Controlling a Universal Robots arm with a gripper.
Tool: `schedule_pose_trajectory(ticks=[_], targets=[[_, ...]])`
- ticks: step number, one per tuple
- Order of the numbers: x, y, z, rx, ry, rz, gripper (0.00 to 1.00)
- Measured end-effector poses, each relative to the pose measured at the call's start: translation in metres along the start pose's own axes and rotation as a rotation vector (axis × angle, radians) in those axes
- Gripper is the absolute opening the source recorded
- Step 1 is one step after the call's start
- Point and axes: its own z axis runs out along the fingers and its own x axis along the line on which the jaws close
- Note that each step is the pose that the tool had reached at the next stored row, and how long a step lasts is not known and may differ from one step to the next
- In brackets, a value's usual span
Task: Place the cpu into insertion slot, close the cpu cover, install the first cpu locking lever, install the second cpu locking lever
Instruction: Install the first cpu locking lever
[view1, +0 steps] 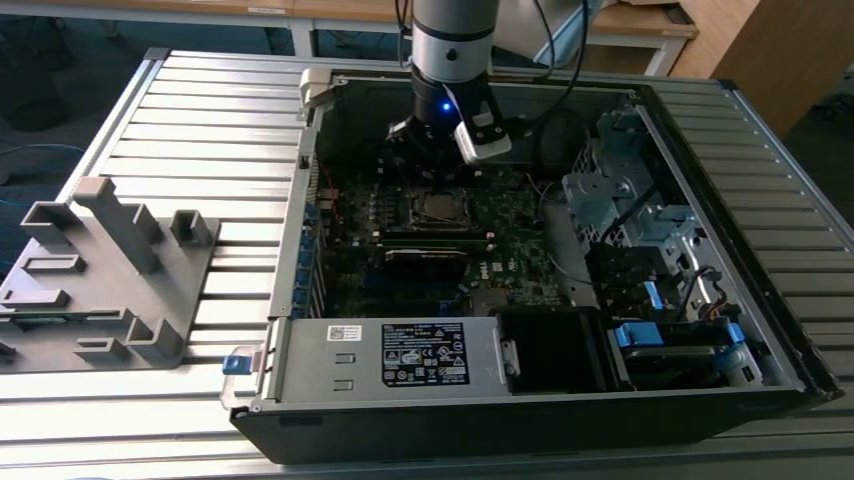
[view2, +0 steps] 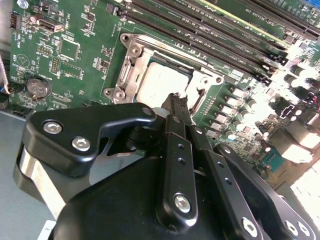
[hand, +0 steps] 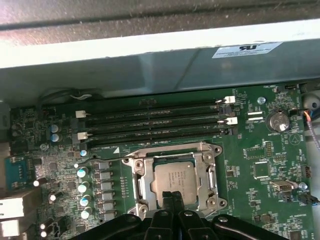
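The cpu (hand: 176, 181) is a silver-grey square chip lying flat in the insertion slot, whose dark rim barely shows around it. The cpu cover (hand: 172, 150), a silvery frame with a square window, lies down flat around the chip. My gripper (hand: 173, 196) is shut, its black fingertips pressed together with nothing between them, right at the socket's edge. In the second wrist view the gripper (view2: 176, 100) tip overlaps the edge of the cpu (view2: 161, 82) and cover (view2: 134, 65). In the exterior view the gripper (view1: 430, 155) hangs inside the open case just beyond the cpu (view1: 437, 208).
Black memory slots (hand: 155, 122) run beside the socket, and the case wall (hand: 150, 50) lies behind them. A labelled silver power-supply box (view1: 400, 352) fills the case's near end, with drive cages (view1: 627, 200) on the exterior view's right. A grey fixture (view1: 107, 270) stands outside the case.
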Motion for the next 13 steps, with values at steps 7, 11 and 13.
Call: schedule_pose_trajectory(ticks=[7, 11, 13], targets=[[0.0000, 0.0000, 0.0002, 0.0009, 0.0087, 0.000, 0.11], [-0.0001, -0.0001, 0.0002, -0.0271, 0.0119, 0.001, 0.11], [0.0000, -0.0002, 0.0002, -0.0321, 0.0125, 0.001, 0.11]])
